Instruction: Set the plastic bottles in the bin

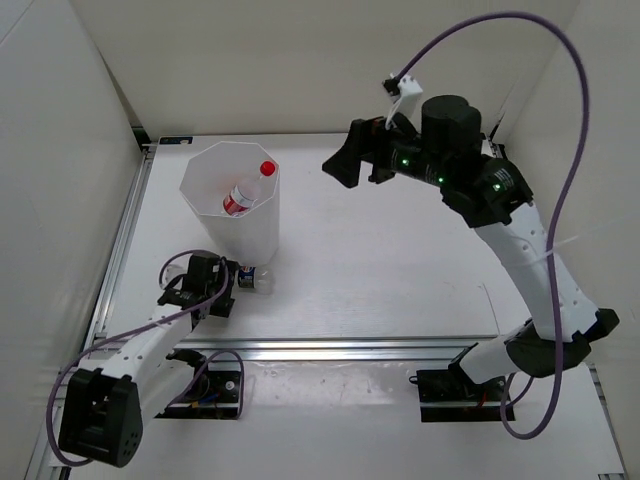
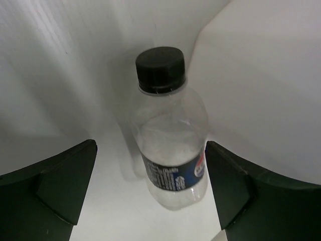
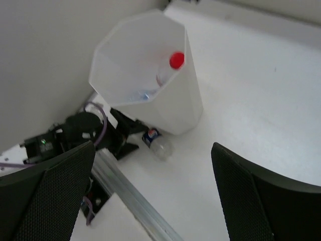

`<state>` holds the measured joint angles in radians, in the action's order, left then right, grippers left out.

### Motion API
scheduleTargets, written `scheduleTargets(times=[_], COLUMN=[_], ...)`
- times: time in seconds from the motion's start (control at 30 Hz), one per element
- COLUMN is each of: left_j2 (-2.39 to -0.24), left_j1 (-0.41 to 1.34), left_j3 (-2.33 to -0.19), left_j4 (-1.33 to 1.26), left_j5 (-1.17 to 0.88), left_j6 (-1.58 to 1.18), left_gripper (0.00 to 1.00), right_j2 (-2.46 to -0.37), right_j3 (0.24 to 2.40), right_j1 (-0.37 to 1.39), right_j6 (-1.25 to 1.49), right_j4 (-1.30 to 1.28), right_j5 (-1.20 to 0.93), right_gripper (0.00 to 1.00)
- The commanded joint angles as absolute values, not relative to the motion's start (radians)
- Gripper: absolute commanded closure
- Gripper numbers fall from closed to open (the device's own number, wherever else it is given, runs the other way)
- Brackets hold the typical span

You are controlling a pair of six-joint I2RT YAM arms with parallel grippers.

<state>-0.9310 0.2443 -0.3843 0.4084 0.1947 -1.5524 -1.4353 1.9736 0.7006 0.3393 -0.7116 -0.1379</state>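
The white translucent bin (image 1: pixel 262 232) stands at the left of the table. A clear bottle with a red cap and label (image 1: pixel 248 187) leans inside it, and also shows in the right wrist view (image 3: pixel 170 68). A clear bottle with a dark cap and blue label (image 1: pixel 254 279) lies on the table against the bin's base. My left gripper (image 1: pixel 228 287) is open, low on the table, with its fingers either side of this bottle (image 2: pixel 170 135). The right finger almost touches the label. My right gripper (image 1: pixel 362 170) is open and empty, raised to the right of the bin (image 3: pixel 185 100). Another bottle is partly visible low inside the bin.
An aluminium rail (image 1: pixel 350 350) runs along the near edge of the table and another (image 1: pixel 125 240) along the left side. White walls close in the left, back and right. A purple cable loops above the right arm.
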Motion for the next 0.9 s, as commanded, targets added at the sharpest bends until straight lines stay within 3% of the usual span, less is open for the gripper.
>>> scheduleTargets(times=[0.0,0.1,0.17,0.2,0.23,0.4,0.47,0.63,0.73,0.87], left_j2=[-0.995,-1.064,-1.086,-1.086,-1.086,-0.922,-0.758,-0.43,-0.429,-0.622], left_j1=[0.244,0.244,0.244,0.244,0.253,0.253,0.262,0.272,0.272,0.272], left_j3=[-0.393,-0.393,-0.393,-0.393,-0.393,-0.339,-0.339,-0.626,-0.805,-1.102], left_j4=[0.336,0.336,0.336,0.336,0.336,0.359,0.452,0.851,0.99,0.887], left_j5=[0.213,0.177,0.134,0.12,0.095,-0.001,-0.032,0.05,0.13,0.196], left_j6=[-1.548,-1.523,-1.513,-1.503,-1.494,-1.473,-1.514,-1.615,-1.544,-1.203], left_gripper=[0.0,0.0,0.33,0.44,0.46,0.43,0.43,0.43,0.43,0.42], right_j2=[-1.462,-1.451,-1.451,-1.451,-1.451,-1.46,-1.46,-1.451,-1.442,-1.451], right_j3=[1.914,1.902,1.902,1.902,1.911,1.911,1.911,1.858,1.819,1.801], right_j1=[0.699,0.699,0.699,0.699,0.699,0.699,0.699,0.68,0.667,0.667], right_j6=[0.316,0.307,0.307,0.296,0.296,0.296,0.296,0.319,0.344,0.356], right_j4=[-0.799,-0.811,-0.811,-0.822,-0.822,-0.822,-0.822,-0.813,-0.79,-0.765], right_j5=[-0.161,-0.161,-0.161,-0.161,-0.17,-0.179,-0.179,-0.179,-0.234,-0.247], right_gripper=[0.0,0.0,0.0,0.0,0.0,0.0,0.0,0.0,0.0,0.0])
